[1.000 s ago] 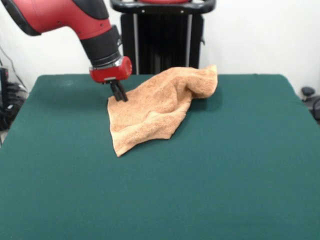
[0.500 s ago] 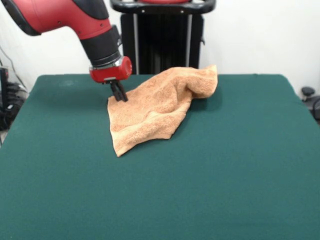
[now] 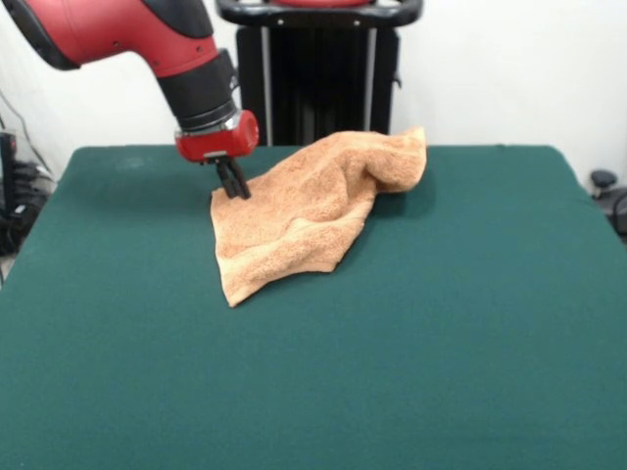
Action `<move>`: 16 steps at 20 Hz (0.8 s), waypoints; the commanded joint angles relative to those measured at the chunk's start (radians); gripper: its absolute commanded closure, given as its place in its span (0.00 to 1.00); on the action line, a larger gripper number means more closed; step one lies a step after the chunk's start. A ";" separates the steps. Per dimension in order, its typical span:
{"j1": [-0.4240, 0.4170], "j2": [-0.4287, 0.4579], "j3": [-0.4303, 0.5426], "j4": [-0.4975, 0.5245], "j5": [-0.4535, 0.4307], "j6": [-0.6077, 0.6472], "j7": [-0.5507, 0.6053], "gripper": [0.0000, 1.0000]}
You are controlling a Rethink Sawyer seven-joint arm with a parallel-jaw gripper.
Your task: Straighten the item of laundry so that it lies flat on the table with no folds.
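Black two-fingered gripper [image 3: 233,186] on the red and black arm: fingers drawn close at the left edge of the light orange-tan terry cloth towel [image 3: 304,211]; appears pinched on that edge, though the contact is too small to confirm. Towel lies crumpled, far centre of the dark green cloth table [image 3: 441,333], its far-right part humped and folded. Risks: a thin pinch slipping, or the pull dragging the whole towel without opening folds.

On my feed: towel [image 3: 306,211] is light orange-tan terry, plain, no bands I can make out from here. Table [image 3: 411,352] – dark green cloth, uniform. Arm [image 3: 127,34] red w/ black sections, red collar above the gripper [image 3: 235,189], whose tips are black. Pedestal [image 3: 318,73] behind is black; wall white.
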 commanded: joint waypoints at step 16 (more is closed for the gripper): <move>-0.059 0.006 -0.163 -0.273 -0.177 0.268 -0.510 1.00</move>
